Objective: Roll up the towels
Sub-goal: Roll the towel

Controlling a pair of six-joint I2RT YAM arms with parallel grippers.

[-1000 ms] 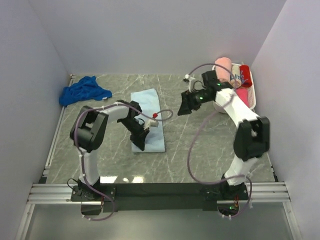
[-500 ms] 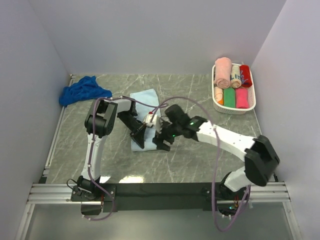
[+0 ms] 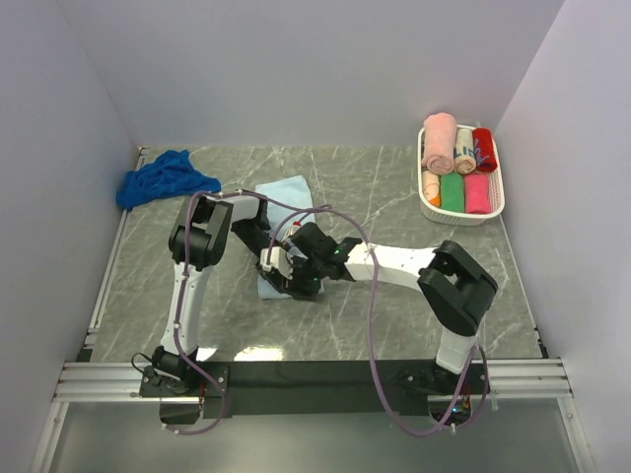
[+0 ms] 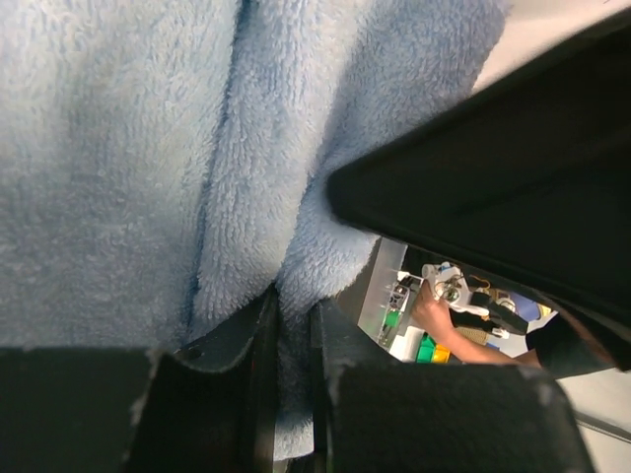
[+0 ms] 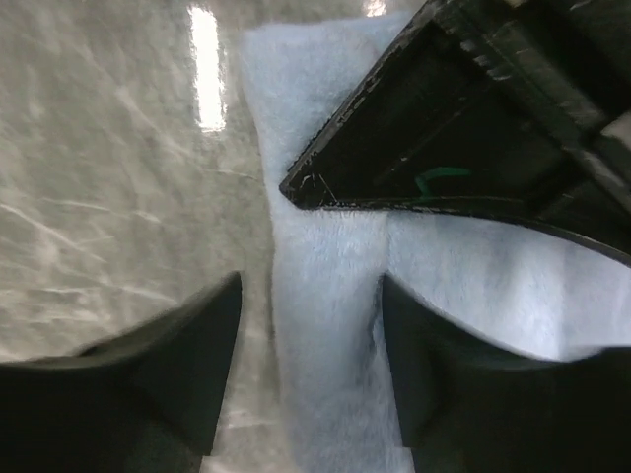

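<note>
While both arms crowd over the middle of the grey marbled table, the royal blue towel lies crumpled in a heap. It is well off to the left of the left pincer and farther back, near the far left corner, apart from both arms.

The left pincer is down on the pale blue towel. Its jaws are drawn almost together, and a soft ridge of the terry cloth is pinched in the narrow slit between its fingers. Beyond this pincer the far end of the pale towel lies flat on the table. Under and around it the cloth is bunched into thick folds.

Just to the right, nearly against the left one, the right pincer hangs low over the same towel with its jaws spread wide. They straddle a thick strip of cloth along the towel's edge. Bare table shows between one of its fingers and the cloth, so it has hold of nothing. I cannot tell whether the other finger touches the pile. The black body of the left pincer fills the space just ahead of it.

Well away to the right of the right pincer and farther back, by the right wall, stands a white basket. It is packed with rolled towels in pink, red, green and orange.
</note>
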